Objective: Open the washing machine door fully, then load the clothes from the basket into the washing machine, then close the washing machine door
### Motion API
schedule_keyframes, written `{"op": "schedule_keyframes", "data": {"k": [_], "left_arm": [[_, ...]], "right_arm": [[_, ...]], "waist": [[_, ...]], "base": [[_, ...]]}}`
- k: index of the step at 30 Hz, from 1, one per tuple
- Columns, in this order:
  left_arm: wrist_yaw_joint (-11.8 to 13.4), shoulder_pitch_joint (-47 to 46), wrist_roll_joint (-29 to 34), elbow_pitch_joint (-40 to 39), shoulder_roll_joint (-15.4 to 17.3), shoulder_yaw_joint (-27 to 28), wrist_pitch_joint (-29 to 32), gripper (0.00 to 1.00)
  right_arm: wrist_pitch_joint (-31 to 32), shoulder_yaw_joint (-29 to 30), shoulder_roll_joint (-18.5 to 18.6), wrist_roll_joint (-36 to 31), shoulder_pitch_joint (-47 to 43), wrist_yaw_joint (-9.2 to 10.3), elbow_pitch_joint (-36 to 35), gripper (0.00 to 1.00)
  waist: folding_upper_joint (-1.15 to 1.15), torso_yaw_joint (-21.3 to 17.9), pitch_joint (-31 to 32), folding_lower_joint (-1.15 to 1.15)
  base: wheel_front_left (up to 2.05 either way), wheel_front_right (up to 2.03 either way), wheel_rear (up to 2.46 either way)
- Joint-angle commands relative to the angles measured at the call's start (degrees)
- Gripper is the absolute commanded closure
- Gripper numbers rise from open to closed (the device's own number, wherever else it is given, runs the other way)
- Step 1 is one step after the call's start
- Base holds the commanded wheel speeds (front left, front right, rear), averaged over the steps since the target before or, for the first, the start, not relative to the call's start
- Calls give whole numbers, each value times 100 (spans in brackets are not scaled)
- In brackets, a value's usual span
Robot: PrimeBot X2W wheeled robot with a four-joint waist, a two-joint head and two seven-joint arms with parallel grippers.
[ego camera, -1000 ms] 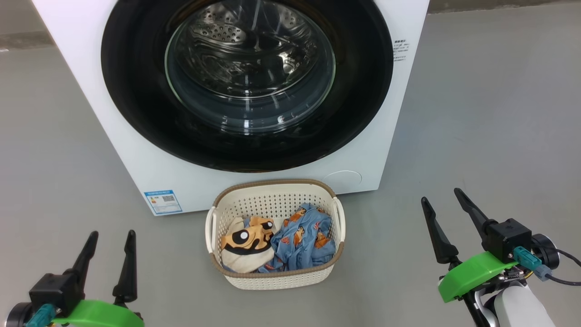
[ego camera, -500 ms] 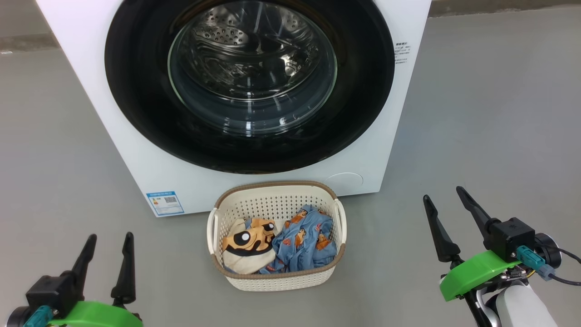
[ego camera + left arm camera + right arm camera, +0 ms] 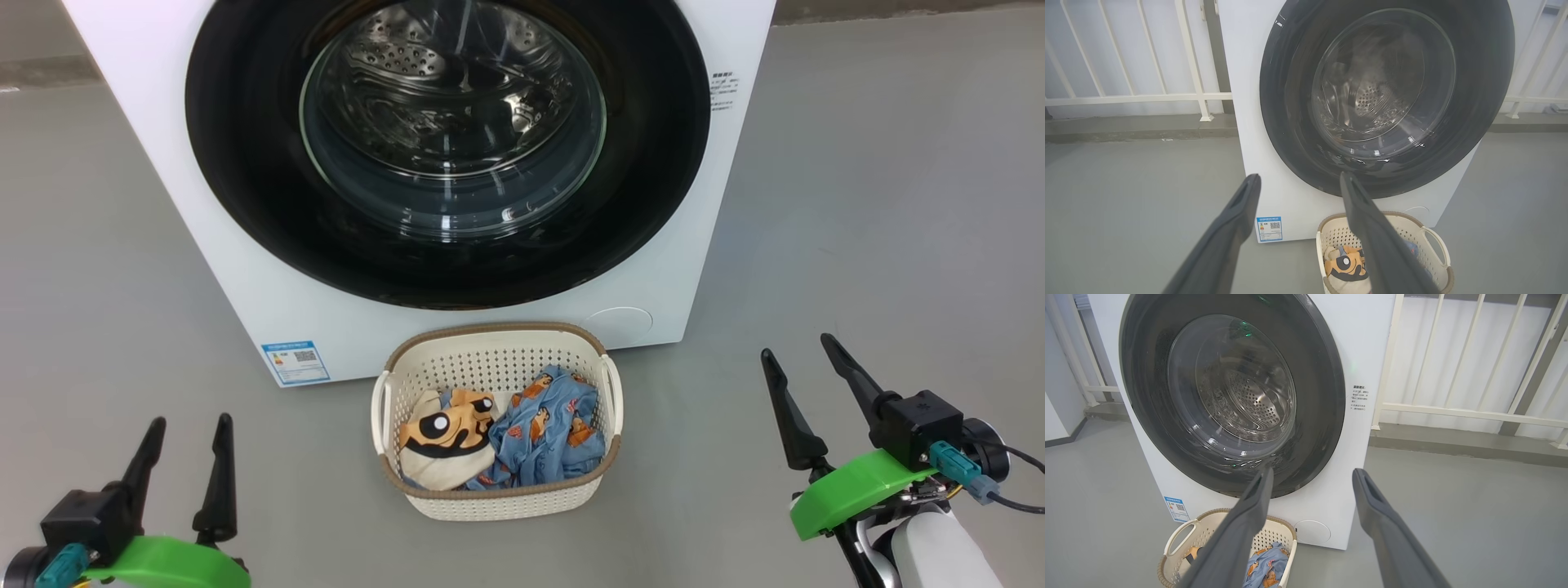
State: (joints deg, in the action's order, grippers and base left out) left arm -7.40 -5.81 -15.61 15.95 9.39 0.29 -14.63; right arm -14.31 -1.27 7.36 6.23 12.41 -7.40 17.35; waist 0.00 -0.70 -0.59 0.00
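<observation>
Clothes (image 3: pixel 522 433) are lying heaped in the basket (image 3: pixel 490 331), which is sitting on the grey floor (image 3: pixel 857 204) between the two sets of fingers and a little ahead of their tips. It is sitting just beside the foot of the washing machine (image 3: pixel 245 327), seemingly so that each garment is needing only a short lift. The cream garment (image 3: pixel 441 445) is lying nearer the left gripper (image 3: pixel 190 419), the blue garment (image 3: pixel 551 425) nearer the right gripper (image 3: pixel 793 345). Both grippers are hovering low and well apart from the basket, fingers spread wide and gripping nothing, pointing forward toward the machine; this released pose is probably leaving either arm free to start. The washing machine door (image 3: pixel 245 163) is standing beyond and above the fingertips, lying flush against the white front and appearing shut. In the left wrist view it is looming above and between the left fingers; in the right wrist view it is sitting ahead and mostly left of the right fingers. Judging from this, the opening step is not yet begun, and whichever arm is going first is needing to reach past the basket for the door's edge.
</observation>
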Motion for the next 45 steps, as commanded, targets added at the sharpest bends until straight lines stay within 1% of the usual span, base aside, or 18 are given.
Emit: {"op": "schedule_keyframes", "data": {"k": [1,17,33,42,45], "left_arm": [[-9,-272,52,-100,155,209,-37,0],[-9,-292,169,-51,170,219,-37,0],[-9,-329,93,-15,129,220,-37,0],[-9,-376,77,24,121,220,-37,0],[-9,-391,-47,1,100,190,-37,0]], "right_arm": [[-69,-110,-5,20,141,-9,-162,0],[-69,-80,-21,24,126,-9,-163,0],[-69,0,-69,5,91,-9,-181,0],[-69,18,-70,-8,117,-9,-188,0],[-69,19,-62,1,132,-9,-189,0]], "waist": [[0,-2,-2,0],[0,-17,-31,0],[0,-3,-117,0],[0,20,-152,0],[0,28,-178,0]], "base": [[0,0,0],[6,6,-12],[49,48,-97],[84,82,-166],[63,63,-127]]}}
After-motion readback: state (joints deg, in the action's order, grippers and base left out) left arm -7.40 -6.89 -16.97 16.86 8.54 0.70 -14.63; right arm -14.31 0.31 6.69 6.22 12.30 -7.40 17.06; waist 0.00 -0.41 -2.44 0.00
